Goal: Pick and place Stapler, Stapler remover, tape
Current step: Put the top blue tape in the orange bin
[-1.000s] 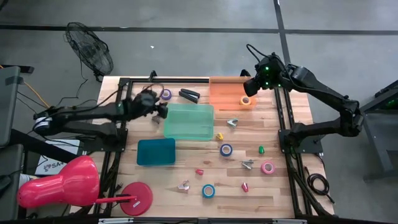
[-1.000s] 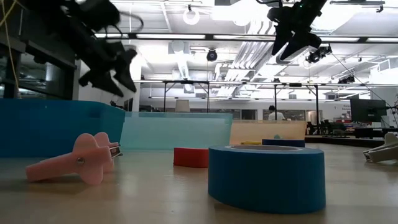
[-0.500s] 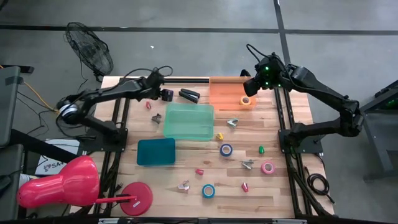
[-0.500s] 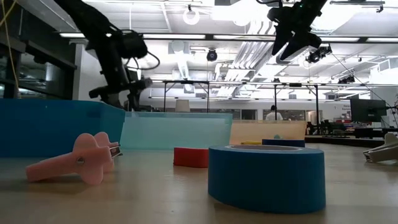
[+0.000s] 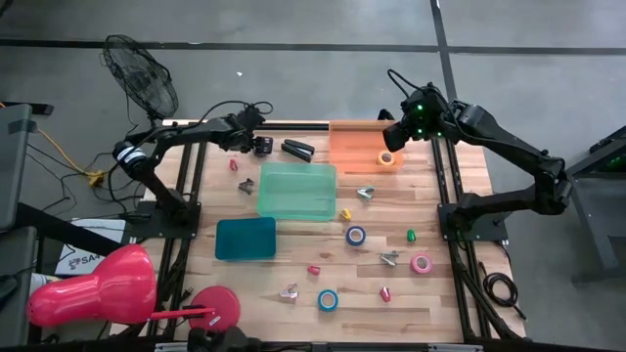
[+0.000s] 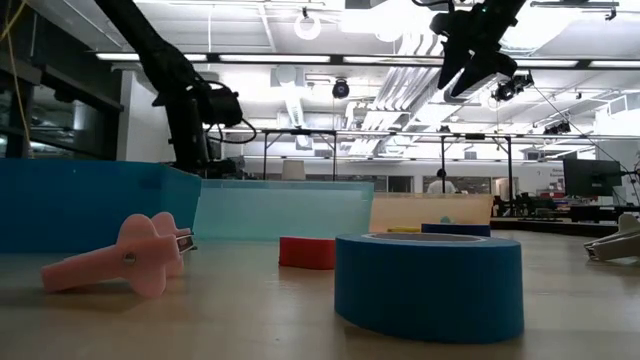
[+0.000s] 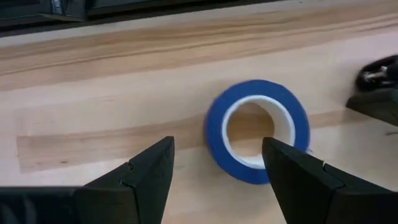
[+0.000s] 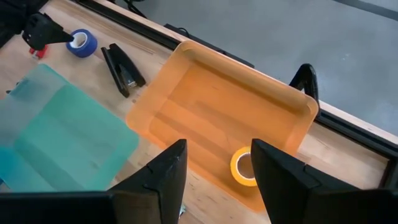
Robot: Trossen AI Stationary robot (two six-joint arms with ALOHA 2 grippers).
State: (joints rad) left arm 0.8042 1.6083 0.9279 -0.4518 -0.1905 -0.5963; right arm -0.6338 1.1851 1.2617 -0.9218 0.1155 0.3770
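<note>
While my left claw hovers spread wide over the blue tape roll at the tabletop's far edge, near the black stapler, nothing is held. Roll looks light, rigid, smooth-sided; best pinched across rim and pale core. Right claw waits part-open and empty above the orange tray, yellow roll inside.

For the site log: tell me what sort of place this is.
Probably a robotics lab or workshop in a big industrial hall. The low view shows a high ceiling with strip lights and ducts, and a person among benches far off. From above, a wooden table with two arms stands on bare concrete.
</note>
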